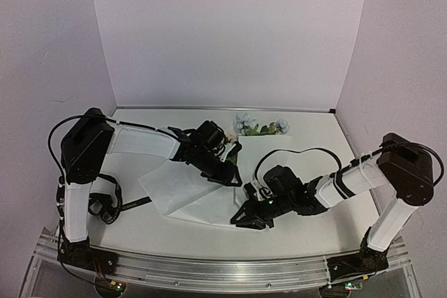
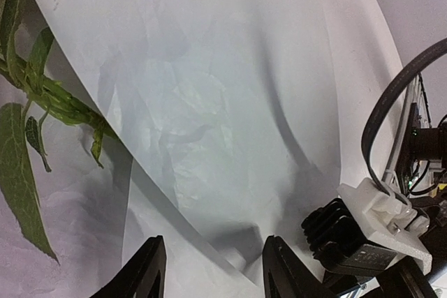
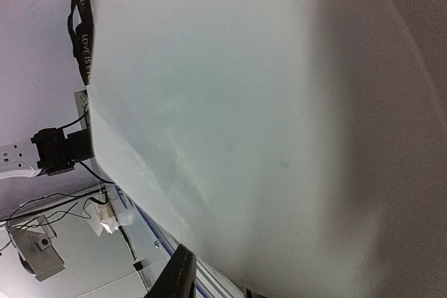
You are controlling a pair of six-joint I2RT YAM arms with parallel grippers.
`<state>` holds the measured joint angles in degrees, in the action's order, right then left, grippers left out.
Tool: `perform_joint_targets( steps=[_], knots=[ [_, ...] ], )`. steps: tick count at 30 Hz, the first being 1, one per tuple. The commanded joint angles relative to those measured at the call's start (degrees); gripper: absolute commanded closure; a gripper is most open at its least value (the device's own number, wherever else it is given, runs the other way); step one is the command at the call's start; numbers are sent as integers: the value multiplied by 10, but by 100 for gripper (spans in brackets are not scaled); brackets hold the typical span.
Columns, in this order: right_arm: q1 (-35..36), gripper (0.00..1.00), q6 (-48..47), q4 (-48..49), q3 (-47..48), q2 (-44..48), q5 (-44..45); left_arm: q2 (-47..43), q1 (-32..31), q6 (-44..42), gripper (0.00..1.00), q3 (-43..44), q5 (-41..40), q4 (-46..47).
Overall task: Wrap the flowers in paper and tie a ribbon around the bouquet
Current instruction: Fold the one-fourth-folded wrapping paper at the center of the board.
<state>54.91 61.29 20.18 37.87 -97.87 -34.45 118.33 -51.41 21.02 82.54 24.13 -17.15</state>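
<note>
- Top view: the paper [image 1: 183, 188] lies mid-table, the flowers [image 1: 262, 128] far behind it, the ribbon [image 1: 133, 205] near left. The right gripper [image 1: 246, 218] is at the paper's near edge.
- Left wrist: the left gripper [image 2: 214, 246] is half open around a paper fold, gripping nothing.
- Right wrist: paper hides the jaws, so I cannot tell its grip.

A large thin white sheet of wrapping paper [image 1: 178, 186] lies creased (most in the middle), one fold passing between the left gripper's [image 2: 213, 273] fingers. Green-leaved flowers [image 2: 42, 95] poke from under it ahead. A narrow black lettered ribbon [image 3: 84, 50] lies at the near left.
</note>
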Motion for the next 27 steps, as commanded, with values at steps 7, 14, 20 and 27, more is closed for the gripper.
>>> perform_joint_targets(
  steps=[7,14,20,27],
  knots=[
    [-5,76,9,18,-12,31,-14,9,7,24,65,20,60,69],
    [-8,76,10,10,-31,51,2,-5,7,47,91,-10,69,103],
    [-8,75,4,-11,-43,65,10,-23,7,69,100,-47,66,139],
    [-8,72,-14,-44,-54,97,22,-61,6,92,100,-96,46,177]
  ],
)
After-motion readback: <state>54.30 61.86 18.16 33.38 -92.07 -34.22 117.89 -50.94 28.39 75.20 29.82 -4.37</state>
